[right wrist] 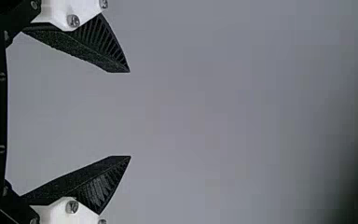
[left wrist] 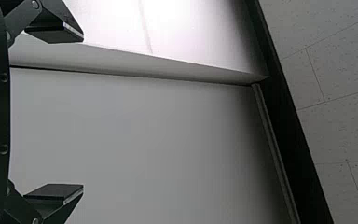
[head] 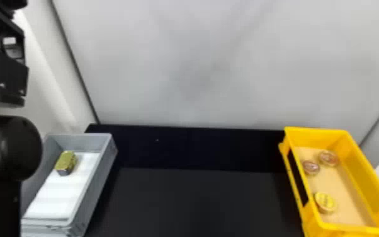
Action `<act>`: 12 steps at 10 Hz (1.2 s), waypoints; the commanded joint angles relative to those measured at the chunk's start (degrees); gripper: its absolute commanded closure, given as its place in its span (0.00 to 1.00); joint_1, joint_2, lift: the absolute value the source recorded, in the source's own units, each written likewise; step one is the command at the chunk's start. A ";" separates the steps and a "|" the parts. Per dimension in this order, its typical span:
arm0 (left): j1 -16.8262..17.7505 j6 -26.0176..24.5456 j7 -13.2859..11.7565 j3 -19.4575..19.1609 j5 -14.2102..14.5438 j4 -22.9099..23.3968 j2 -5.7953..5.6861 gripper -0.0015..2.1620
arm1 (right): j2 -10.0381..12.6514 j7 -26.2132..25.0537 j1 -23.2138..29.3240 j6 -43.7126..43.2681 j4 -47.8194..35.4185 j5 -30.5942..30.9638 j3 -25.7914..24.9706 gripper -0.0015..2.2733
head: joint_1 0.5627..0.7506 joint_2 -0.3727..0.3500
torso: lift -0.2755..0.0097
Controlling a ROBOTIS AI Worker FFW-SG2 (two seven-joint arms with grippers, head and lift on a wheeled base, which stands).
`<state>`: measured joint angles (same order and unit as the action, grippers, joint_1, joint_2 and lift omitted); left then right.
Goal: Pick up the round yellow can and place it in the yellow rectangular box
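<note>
In the head view, the round yellow can [head: 325, 202] lies inside the yellow rectangular box [head: 366, 171], toward its near end at the right of the table. My left arm [head: 3, 148] is at the left edge, raised beside the grey box. The left wrist view has my left gripper [left wrist: 83, 113] open before a pale wall, its fingers wide apart and nothing between them. My right gripper [right wrist: 130, 114] is also open and holds nothing, with a plain grey surface beyond it in the right wrist view.
Two round reddish cans [head: 311, 167] share the yellow box, farther back. At the left stands a grey box [head: 96, 186] with a white liner and a gold-topped rectangular can [head: 66, 162]. The black table [head: 195, 201] lies between the boxes, with a pale wall [head: 192, 63] behind.
</note>
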<state>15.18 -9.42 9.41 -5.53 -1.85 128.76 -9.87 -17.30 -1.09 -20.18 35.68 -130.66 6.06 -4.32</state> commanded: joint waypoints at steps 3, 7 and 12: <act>-0.32 0.19 0.00 -0.10 -0.09 0.00 -0.15 0.06 | -0.02 -2.69 -5.84 -8.16 -2.49 4.93 4.58 0.05 | 0.53 0.59 | 0.96; -0.32 0.36 0.00 -0.19 -0.09 -0.09 -0.24 0.07 | -1.95 -3.12 -10.94 -12.38 -1.26 4.93 7.13 0.06 | 0.53 0.59 | 0.96; -0.32 -0.16 -0.35 -0.19 -0.26 0.00 -0.24 0.07 | -1.86 -7.43 -12.17 -11.94 -1.26 1.59 8.01 0.10 | 0.53 0.59 | 0.96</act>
<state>14.85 -9.32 9.17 -5.69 -2.00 128.67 -10.11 -19.18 -7.24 -32.01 22.58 -131.74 9.01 3.52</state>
